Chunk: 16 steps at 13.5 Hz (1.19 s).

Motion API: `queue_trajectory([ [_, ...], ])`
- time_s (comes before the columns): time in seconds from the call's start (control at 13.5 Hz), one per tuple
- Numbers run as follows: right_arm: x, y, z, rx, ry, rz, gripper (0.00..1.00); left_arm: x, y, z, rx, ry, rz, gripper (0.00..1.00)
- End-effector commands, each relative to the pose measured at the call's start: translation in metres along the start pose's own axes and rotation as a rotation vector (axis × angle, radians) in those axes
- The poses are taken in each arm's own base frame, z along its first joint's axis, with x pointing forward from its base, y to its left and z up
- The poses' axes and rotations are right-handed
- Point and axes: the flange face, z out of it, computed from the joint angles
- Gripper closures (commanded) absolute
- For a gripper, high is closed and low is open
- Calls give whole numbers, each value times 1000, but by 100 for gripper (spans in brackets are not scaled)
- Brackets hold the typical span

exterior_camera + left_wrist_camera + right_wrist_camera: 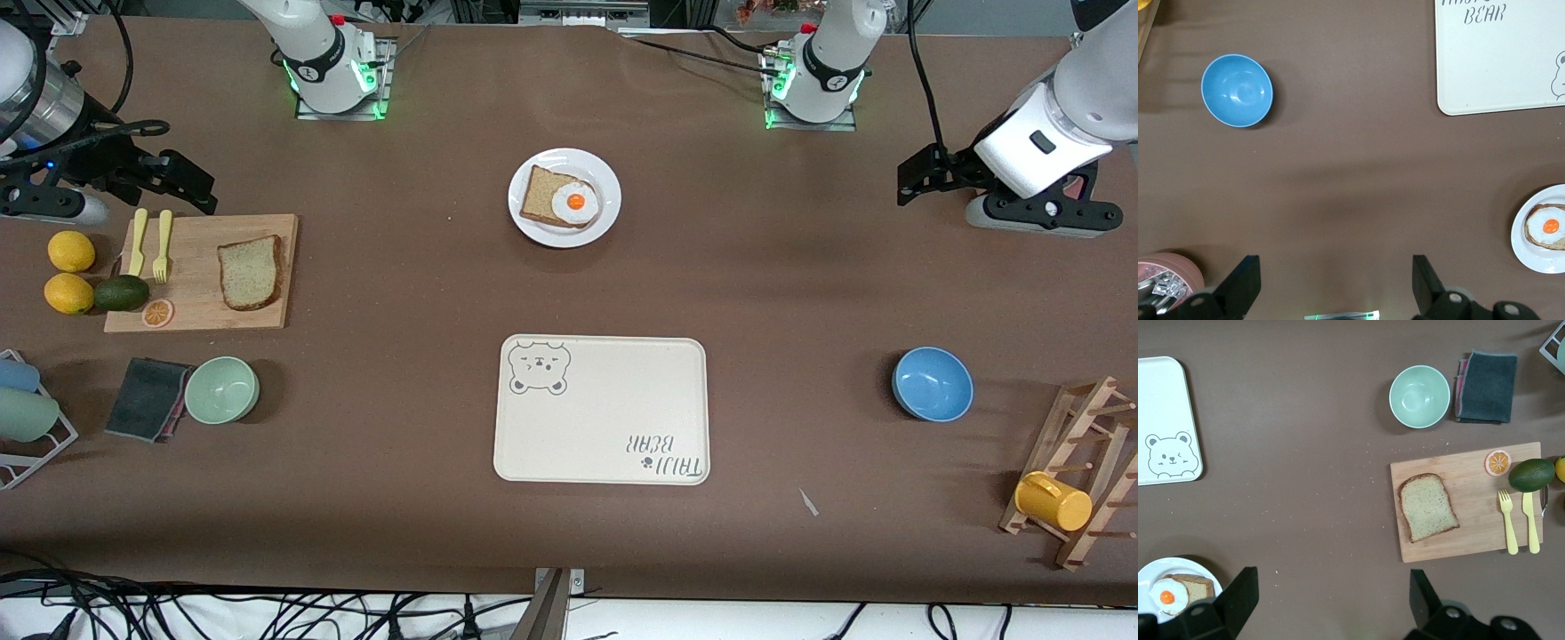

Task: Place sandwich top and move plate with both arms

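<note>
Bare bread slice (250,272) flat on cutting board (201,311); egg toast (562,199) on plate (564,233). Left gripper (1331,283) and right gripper (1328,600) over bare desk (800,267), fingers wide apart, empty.

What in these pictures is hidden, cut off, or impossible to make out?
- Pink container, left wrist view: cut by the picture's edge; its shiny contents are unclear.
- Plate, left wrist view: partly past the edge.
- Tray, right wrist view: only the bear end shows.
- Rack holding pale cups, front view: cut off at the edge.
</note>
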Motion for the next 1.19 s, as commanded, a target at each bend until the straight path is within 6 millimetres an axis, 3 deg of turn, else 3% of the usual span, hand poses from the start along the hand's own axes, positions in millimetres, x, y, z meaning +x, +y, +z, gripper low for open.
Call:
queue_trajectory([
  [0.0,-4,-2,-5,7,-8,13,0,-3,-1,-5,34,0,-2,0],
  [0.3,-6,-12,-3,-7,-11,-7,0,-3,-1,-6,34,1,-2,0],
  [0.89,-1,-12,0,1,-13,-6,0,-3,-1,-6,33,3,-2,0],
  [1.11,12,-8,15,4,-9,-5,0,-3,-1,-6,33,3,-4,0],
])
